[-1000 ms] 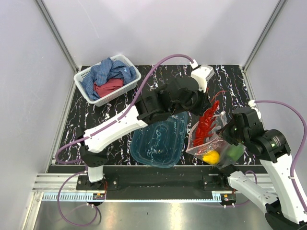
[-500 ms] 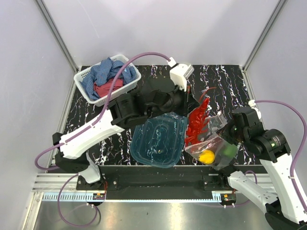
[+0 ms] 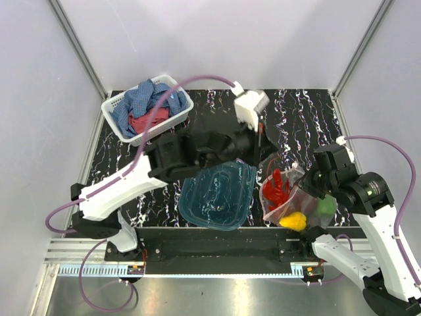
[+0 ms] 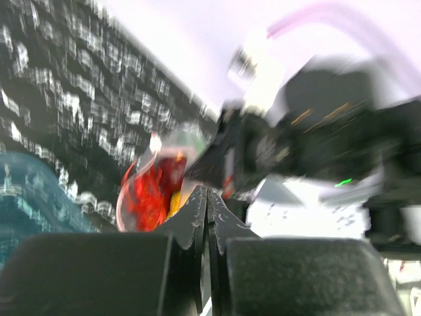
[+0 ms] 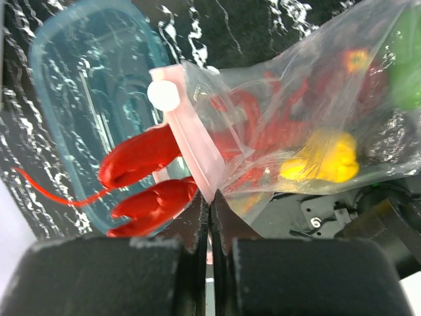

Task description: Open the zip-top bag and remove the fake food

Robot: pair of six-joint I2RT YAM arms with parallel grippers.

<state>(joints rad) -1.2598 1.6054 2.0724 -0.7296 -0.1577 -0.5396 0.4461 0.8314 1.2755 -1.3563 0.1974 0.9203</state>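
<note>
Mostly, the left wrist view was smeared with blur: only the left fingers [image 4: 200, 212] were sharp, pressed tightly together with nothing visible between them, and beyond them lay a red-and-yellow smudge and the dark bulk of the other arm. In the right wrist view the frame edge cut off a green pepper [image 5: 409, 62], and a small orange-red patch near it was too clouded by plastic to identify. The right fingers [image 5: 202, 214] were pinched shut on the pink zip strip of one zip-top bag [image 5: 316, 85], which hung just right of the tub, near the front right of the black marbled worktop [image 3: 309, 112]. One red lobster [image 5: 141, 155] lay half out of the bag's mouth, its two claws and a thin feeler outside, its body inside. Also inside were one yellow fruit [image 5: 322, 159] and the green pepper. One teal translucent tub [image 3: 214, 197] sat on the worktop at the front centre; seen from the right wrist, the claws overlapped it. At the back left, one white basket [image 3: 118, 128] held two cloths, a blue cloth [image 3: 148, 95] piled over a red cloth [image 3: 148, 120].
</note>
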